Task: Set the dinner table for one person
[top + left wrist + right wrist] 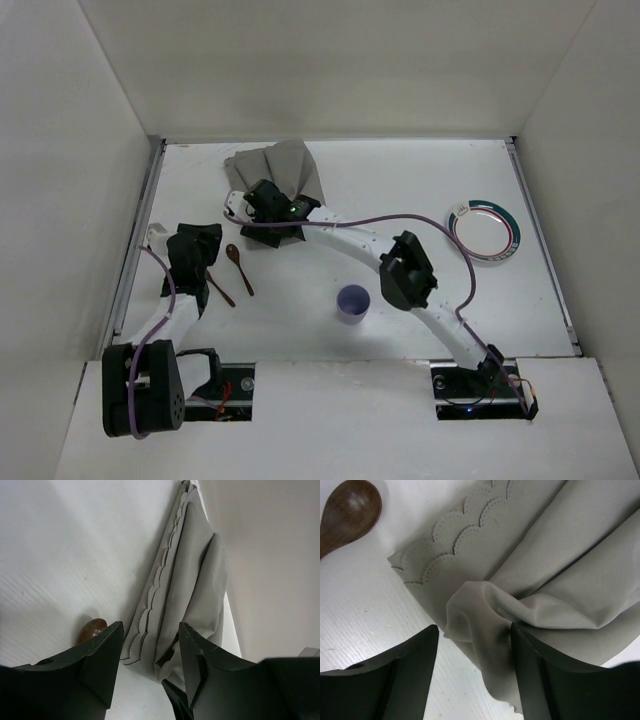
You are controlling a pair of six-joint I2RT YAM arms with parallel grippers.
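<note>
White-walled bench, rigid. Crumpled grey placemat: likely limp, light, best pinched at raised fold. There, right pincer wide open, gripping nothing; left pincer open, empty.

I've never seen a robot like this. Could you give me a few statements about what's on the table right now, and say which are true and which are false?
1. The purple cup stands upright near the middle of the table. True.
2. The plate sits on the grey placemat. False: it lies on bare table at the right, well apart from the placemat.
3. The placemat lies flat and smooth. False: it is bunched and folded.
4. The right gripper is at the placemat, jaws apart. True.
5. The left gripper holds a wooden spoon. False: it is open and empty, and the spoon lies on the table.
</note>
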